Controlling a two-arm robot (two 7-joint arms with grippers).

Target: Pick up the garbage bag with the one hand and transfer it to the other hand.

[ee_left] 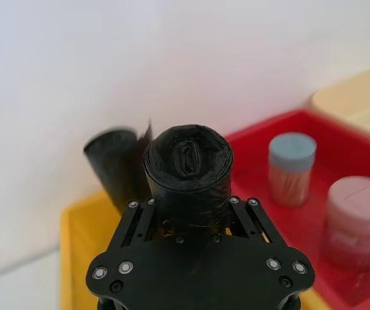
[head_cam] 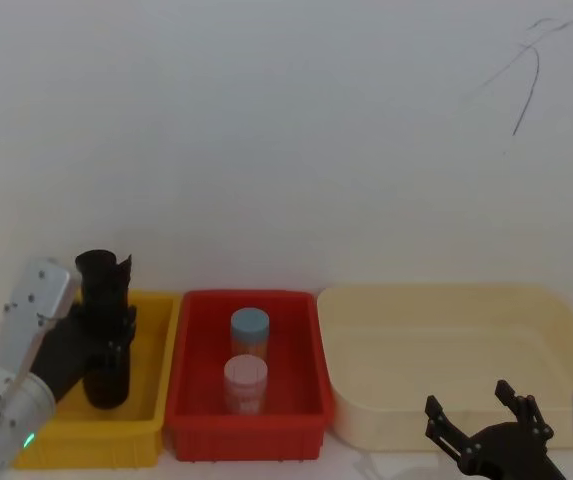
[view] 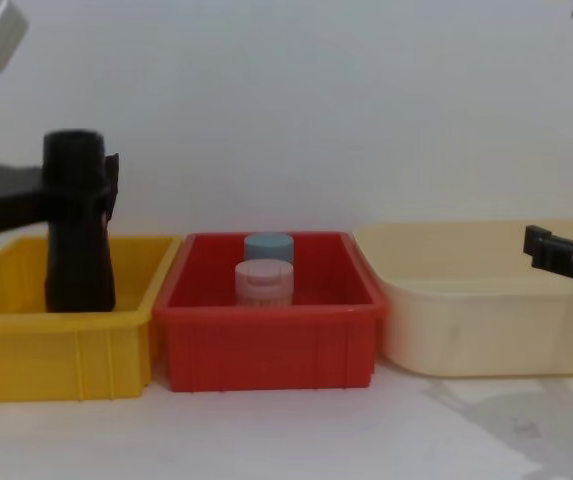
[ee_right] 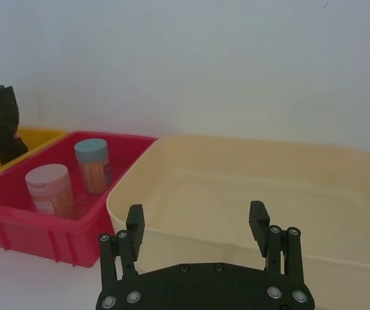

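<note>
Left claw point(ee_left: 191, 204) is clamped on the garbage bag point(ee_left: 188, 161); its fingers point(ee_left: 133, 213) press either side of the smooth black roll just below the rounded, crinkled end. The bag stands upright over the yellow bin point(head_cam: 106, 440) at the robot's far left. Whether its bottom rests on the bin floor can't be told, since the bin's front wall hides that in the chest view. A 2nd black roll w/ a ragged, flared top point(ee_left: 115, 168) stands just behind and beside the held one; in the head view the two overlap and are hard to separate. The left arm point(head_cam: 26, 320), silver w/ a green light point(head_cam: 28, 440) near the wrist, comes in from the lower left corner and reaches across to the bin.

Right claw point(ee_right: 196, 216) hangs w/ fingers spread wide, gripping nothing. It sits low at the robot's right, just in front of the cream tub point(head_cam: 436, 340), about level w/ the rim in the chest view, well apart from the bag.

Between yellow bin and cream tub is the red bin point(head_cam: 246, 425); a blue-lidded jar point(head_cam: 250, 328) stands at the back and a pink-lidded jar point(head_cam: 246, 380) just in front of it, both upright. All 3 containers sit in a row on the white table point(view: 286, 430), sides nearly touching.
</note>
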